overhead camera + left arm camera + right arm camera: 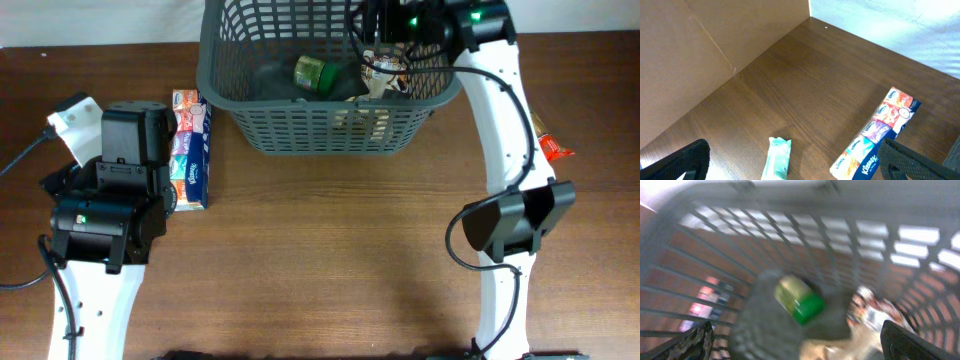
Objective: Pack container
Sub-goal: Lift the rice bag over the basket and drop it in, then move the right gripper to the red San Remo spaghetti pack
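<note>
Brown wood table (330, 250) with whitish cloth behind it, pretty ordinary setup. The container (320, 135) sits at the far middle of the table, and the overhead frame chops off its back edge. The right gripper (800, 345) is up above its right half. That wrist view is badly smeared, but the two fingers are at opposite bottom corners, wide apart with nothing clamped. Inside there's a jar (318, 73) with a green lid lying on its side, plus some crumpled wrappers (385, 75) I can't read. The left gripper (800, 165) hangs over the table's left side, fingers spread too, holding nothing. A colourful tissue pack (190, 150) lies just beside that arm. A pale green packet (777, 160) is half cut off at the bottom of the left wrist view. The orange thing (553, 150) by the right arm is too hidden to identify.
</note>
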`<act>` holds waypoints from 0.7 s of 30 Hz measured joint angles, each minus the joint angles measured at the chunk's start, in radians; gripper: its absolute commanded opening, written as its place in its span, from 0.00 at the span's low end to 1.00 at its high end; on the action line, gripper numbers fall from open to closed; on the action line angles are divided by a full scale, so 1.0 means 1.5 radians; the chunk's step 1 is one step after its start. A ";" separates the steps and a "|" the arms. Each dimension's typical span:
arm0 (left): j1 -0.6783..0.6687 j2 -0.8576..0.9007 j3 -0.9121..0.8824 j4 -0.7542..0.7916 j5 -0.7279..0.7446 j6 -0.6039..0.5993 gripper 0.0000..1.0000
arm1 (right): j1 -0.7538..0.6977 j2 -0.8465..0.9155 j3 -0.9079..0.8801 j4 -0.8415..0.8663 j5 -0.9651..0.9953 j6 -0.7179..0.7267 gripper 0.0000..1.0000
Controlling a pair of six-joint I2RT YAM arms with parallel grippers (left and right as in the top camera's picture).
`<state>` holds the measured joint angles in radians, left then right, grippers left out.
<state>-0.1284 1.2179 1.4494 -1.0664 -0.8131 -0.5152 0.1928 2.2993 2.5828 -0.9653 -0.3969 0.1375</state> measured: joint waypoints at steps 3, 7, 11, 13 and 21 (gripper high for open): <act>0.000 0.000 0.000 0.000 0.000 0.000 1.00 | -0.001 0.000 0.080 -0.011 -0.026 0.012 0.99; 0.000 0.000 0.000 0.000 0.000 0.000 1.00 | -0.005 -0.005 0.189 -0.052 -0.011 0.016 0.99; 0.000 0.000 0.000 0.000 0.000 0.000 0.99 | -0.034 -0.031 0.283 -0.138 0.070 0.016 0.99; 0.000 0.000 0.000 0.000 0.000 0.000 1.00 | -0.071 -0.052 0.323 -0.200 0.122 0.016 0.99; 0.000 0.000 0.000 0.000 0.000 0.000 1.00 | -0.220 -0.101 0.368 -0.407 0.215 0.017 0.99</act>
<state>-0.1284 1.2179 1.4494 -1.0664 -0.8127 -0.5152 -0.1371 2.1475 3.1344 -1.5757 -0.0746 0.1627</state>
